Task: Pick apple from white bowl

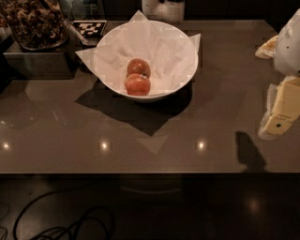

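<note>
The white bowl [180,70] stands at the back middle of the dark table, lined with a crinkled white paper sheet whose corners stick out. Two reddish apples lie in it: one nearer the front [138,85] and one just behind, touching it [138,67]. My gripper [282,111] is at the far right edge of the view, pale yellow and white, above the table and well to the right of the bowl. It holds nothing that I can see. Its shadow falls on the table below it.
A dark tray of brown nuggets [35,21] sits on a raised block at the back left. A black-and-white marker card [89,28] lies beside it. A white container [164,8] stands behind the bowl. The table's front edge [150,172] runs across; cables [65,225] lie on the floor.
</note>
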Controlling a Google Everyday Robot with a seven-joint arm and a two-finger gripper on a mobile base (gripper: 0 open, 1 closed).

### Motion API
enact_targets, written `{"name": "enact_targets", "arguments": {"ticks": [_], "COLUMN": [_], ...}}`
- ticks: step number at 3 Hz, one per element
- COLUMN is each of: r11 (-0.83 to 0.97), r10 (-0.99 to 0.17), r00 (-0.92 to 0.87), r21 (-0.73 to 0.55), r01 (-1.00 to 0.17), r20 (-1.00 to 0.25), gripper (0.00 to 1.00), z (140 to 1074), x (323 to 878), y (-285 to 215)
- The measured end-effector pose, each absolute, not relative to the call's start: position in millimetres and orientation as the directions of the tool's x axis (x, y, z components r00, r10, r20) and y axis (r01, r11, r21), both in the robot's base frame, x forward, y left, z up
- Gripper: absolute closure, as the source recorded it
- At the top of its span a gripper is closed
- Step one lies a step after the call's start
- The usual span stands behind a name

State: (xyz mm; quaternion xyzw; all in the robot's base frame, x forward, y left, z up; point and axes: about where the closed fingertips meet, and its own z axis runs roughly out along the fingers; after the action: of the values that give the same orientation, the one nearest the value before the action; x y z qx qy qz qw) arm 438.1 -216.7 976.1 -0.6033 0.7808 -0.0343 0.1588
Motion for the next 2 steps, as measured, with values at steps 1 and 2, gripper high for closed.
{"name": "enact_targets", "arguments": {"ticks": [1,2], "r11": [0.270,0.293], "r10": [-0.953,-0.941], "r00": [-0.222,-0.231], "r21": [-0.245,-0.250], "r01": [-0.931,-0.923], "r20": [-0.207,-0.248], "gripper": [0.00,0.00], "z": [976.1,980.1], "x": [438.2,442.1], "y": [-216.7,-215.9]}}
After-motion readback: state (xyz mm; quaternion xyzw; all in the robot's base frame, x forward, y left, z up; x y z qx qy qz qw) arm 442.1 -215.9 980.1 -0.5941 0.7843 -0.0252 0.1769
